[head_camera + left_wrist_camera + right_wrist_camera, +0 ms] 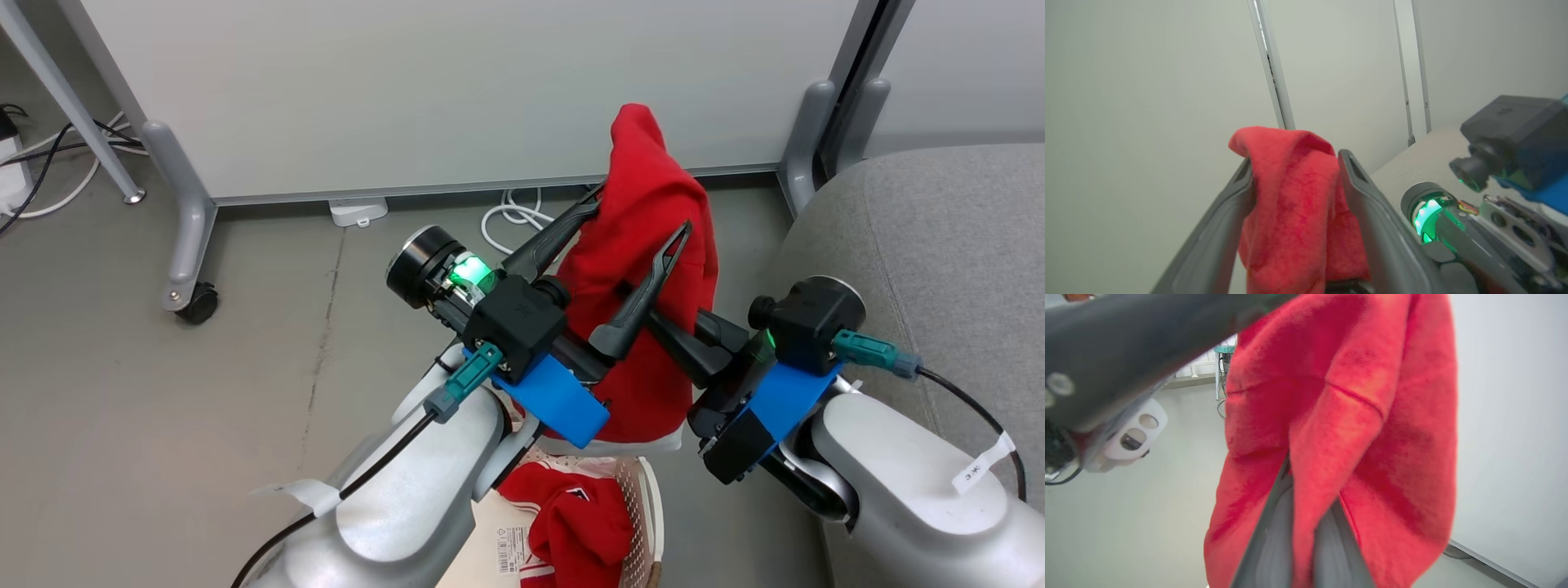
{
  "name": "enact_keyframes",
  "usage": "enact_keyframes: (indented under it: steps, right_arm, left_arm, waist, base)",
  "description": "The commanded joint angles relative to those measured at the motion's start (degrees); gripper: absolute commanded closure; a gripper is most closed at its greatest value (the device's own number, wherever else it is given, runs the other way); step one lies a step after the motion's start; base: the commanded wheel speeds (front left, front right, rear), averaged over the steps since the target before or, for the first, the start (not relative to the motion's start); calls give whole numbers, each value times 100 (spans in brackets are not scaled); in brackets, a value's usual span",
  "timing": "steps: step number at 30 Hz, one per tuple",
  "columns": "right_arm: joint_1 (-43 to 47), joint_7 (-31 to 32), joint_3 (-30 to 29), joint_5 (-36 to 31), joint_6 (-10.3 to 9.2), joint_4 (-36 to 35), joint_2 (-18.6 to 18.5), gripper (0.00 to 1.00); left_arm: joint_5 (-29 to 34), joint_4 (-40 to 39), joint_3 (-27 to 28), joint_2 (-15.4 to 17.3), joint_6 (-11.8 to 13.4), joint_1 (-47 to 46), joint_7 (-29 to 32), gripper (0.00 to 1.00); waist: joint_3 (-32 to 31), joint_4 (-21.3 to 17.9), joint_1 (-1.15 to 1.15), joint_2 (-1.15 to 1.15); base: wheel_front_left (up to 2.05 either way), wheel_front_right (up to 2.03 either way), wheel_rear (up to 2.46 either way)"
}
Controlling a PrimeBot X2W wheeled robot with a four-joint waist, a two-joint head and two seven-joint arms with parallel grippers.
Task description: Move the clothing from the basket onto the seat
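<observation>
Nearest, 1 cream basket [651, 510] with perforated plastic sides and a barcode sticker [511, 549] on its base holds 1 of the 2 red garments; this second garment [571, 523] is crumpled soft fabric with white trim. Above it are 2 grippers. The right gripper [1306, 498] has its jaws pressed together, pinching a fold of the lifted garment [653, 212], a fuzzy red piece hanging in a tall peaked drape with a white hem. The left gripper [1294, 163] has its jaws spread wide, with the top of that same garment bunched between its 2 long dark fingers. To the right stands 1 light-grey woven sofa [939, 245] with a rounded corner, and the lifted garment hangs just beside it, above the grey floor [163, 408]. Beyond lie 1 coiled white cable [510, 216] and a pale partition panel [449, 82].
</observation>
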Motion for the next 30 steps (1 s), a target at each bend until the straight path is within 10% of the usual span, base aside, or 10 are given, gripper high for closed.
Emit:
enact_keyframes:
  steps: [1, 30]
  right_arm:
    - [99, -4, -59, -35, 1, -20, 2, 100]
    - [1521, -3, -2794, -1037, 1, -430, 454, 100]
  left_arm:
    - [25, 25, 25, 5, 12, -18, -25, 0]
    - [234, 417, -284, 200, -124, 9, -21, 0]
  waist:
    - [12, -24, 0, 0]
    - [654, -2018, 0, 0]
  base:
    - [0, 0, 0]
    - [0, 0, 0]
